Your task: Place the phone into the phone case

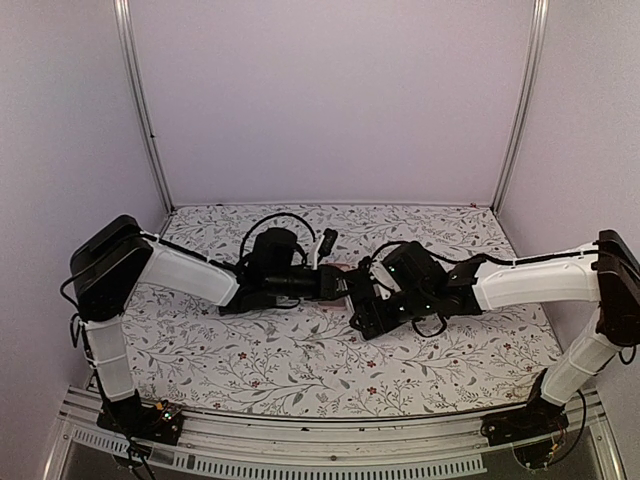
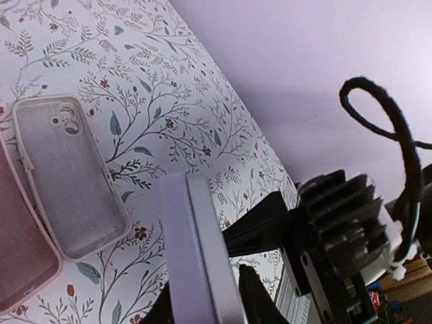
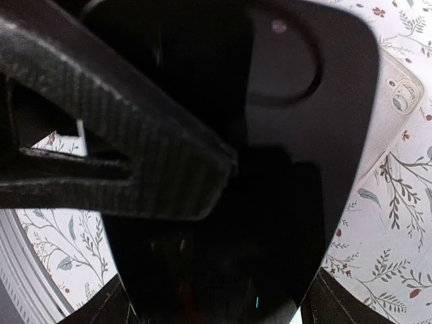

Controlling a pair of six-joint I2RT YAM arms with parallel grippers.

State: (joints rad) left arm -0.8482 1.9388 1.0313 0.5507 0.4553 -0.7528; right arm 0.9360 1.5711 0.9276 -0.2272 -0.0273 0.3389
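right now the left pincer (image 2: 204, 307) is pinching the phone (image 2: 199, 250). one dark finger sits on each flat side of it, low in the left wrist view. the phone stands up on its thin edge, up off the table (image 2: 169, 88). from there we see only its pale, silvery side, tipped a little.

the right pincer (image 1: 358, 298) meets it from the other way. its two fingers are spread wide, one on each long side of the phone, and they hold it too. in the right wrist view the phone's black glass fills almost the whole picture. a dark bar with a woven look (image 3: 121, 135) crosses in front of the glass.

in the top view both arms come together in the middle of the table, and the two pincers are almost touching.

the phone case (image 2: 67, 175) lies flat on the table, just beside the phone and below it. it is pale and see-through, open side up, with the round camera holes at one end. nothing is in it. the phone is not in the case yet.

a pink flat thing (image 2: 17, 256) lies right next to the case, touching its long side.

the table has a white cloth with little leaves and red flowers. a black cable (image 2: 391, 115) loops up by the right arm.
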